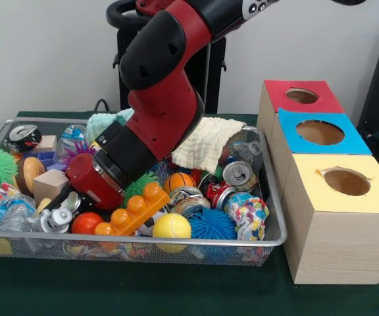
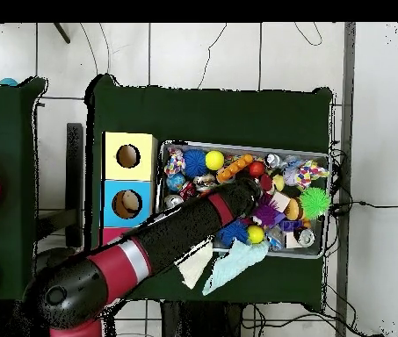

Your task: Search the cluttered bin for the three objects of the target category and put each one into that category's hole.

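Your gripper (image 1: 63,212) digs low at the bin's (image 1: 276,217) seven o'clock, probably rooting for a target; its grip I cannot tell. Holes wait in the boxes (image 1: 337,217) at three o'clock.

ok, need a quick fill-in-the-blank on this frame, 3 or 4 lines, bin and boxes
1. The box nearest the camera in the front view has a ___ top.
2. The middle box has a ___ top.
3. The arm reaches down into the wire ___.
4. The toy brick at the bin's front is ___.

Missing words: yellow; blue; bin; orange
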Robot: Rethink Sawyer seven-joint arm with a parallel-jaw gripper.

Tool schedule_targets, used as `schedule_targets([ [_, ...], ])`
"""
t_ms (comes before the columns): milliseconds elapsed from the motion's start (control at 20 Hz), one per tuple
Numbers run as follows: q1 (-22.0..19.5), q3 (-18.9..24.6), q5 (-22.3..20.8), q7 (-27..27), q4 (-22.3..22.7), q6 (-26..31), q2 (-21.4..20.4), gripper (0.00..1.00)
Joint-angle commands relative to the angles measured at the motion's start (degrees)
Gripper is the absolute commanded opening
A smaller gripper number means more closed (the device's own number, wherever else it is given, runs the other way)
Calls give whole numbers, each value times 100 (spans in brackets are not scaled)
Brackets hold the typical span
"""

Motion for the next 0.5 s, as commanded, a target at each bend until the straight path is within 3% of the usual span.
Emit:
schedule_targets([
  [50, -627, 141, 72, 372, -395, 1040, 573, 100],
  [150, -632, 227, -24, 303, -437, 1091, 517, 100],
  [200, -629, 266, -76, 297, -447, 1094, 491, 0],
  [500, -700, 645, -324, 53, -485, 1173, 210, 0],
])
